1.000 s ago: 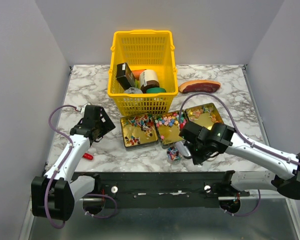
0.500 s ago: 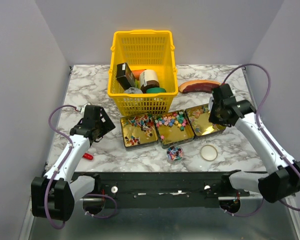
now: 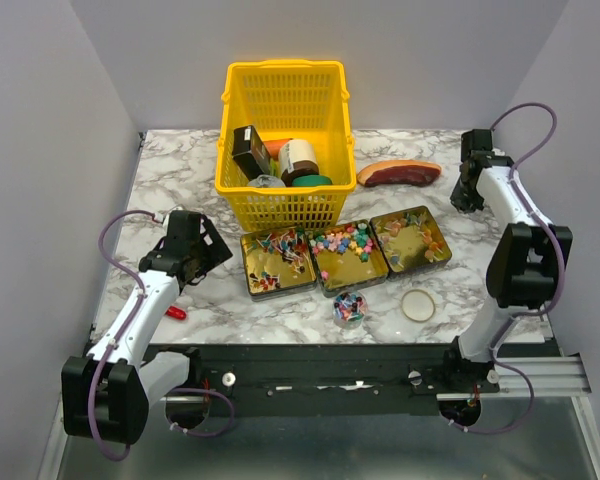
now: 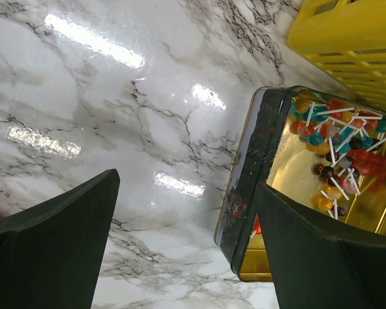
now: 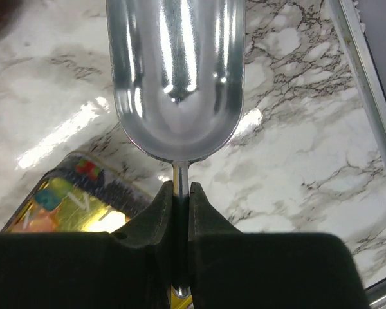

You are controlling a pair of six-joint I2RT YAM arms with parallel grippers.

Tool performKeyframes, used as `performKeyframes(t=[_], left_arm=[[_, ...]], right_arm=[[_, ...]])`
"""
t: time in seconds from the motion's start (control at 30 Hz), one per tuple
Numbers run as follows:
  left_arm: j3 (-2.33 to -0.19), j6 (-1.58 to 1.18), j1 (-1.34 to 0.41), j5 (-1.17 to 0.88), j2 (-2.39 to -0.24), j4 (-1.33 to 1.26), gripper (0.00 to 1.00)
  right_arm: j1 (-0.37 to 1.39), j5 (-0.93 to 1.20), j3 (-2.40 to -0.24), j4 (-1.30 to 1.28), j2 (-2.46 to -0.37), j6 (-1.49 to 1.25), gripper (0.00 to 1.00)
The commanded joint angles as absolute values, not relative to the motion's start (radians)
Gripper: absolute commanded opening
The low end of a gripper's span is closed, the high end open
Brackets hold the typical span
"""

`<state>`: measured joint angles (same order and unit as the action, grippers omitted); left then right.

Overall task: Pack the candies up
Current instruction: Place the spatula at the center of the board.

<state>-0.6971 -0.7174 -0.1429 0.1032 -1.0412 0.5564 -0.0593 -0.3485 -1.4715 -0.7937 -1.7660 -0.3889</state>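
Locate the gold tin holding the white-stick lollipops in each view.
Top external: leftmost gold tin of lollipops, in front of the yellow plastic basket.
Left wrist: right side, below the basket's corner.
Right wrist: not in it.
Shared landmark: the basket.

scoop bowl cropped at top, handle hidden between fingers

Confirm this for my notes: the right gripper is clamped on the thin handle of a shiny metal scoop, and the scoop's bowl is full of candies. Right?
Not quite. The right gripper is indeed clamped on the thin handle of the shiny metal scoop, but the scoop's bowl is empty, showing only bare reflective metal. The right wrist view shows this.
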Motion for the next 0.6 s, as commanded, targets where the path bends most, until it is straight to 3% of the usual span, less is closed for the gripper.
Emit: performKeyframes(t=[0.0, 0.2, 0.4, 0.57], left_arm=[[-0.713, -0.696, -0.137, 0.069, -1.046, 0.557, 0.99], [-0.745, -0.687, -0.137, 0.077, -1.071, 0.565, 0.99], [-0.746, -0.69, -0.137, 0.083, -1.078, 0.56, 0.99], [-0.752, -0.683, -0.137, 0.09, -1.077, 0.568, 0.99]], right_arm=[[-0.09, -0.385, -1.526, -0.767, -1.865, -0.328, 0.04], [-0.113, -0.356, -1.506, -0.749, -1.922, -0.288, 0.07], [-0.135, -0.311, -1.474, -0.741, -1.931, -0.267, 0.25], [-0.141, -0.279, -1.445, -0.744, -1.94, -0.253, 0.28]])
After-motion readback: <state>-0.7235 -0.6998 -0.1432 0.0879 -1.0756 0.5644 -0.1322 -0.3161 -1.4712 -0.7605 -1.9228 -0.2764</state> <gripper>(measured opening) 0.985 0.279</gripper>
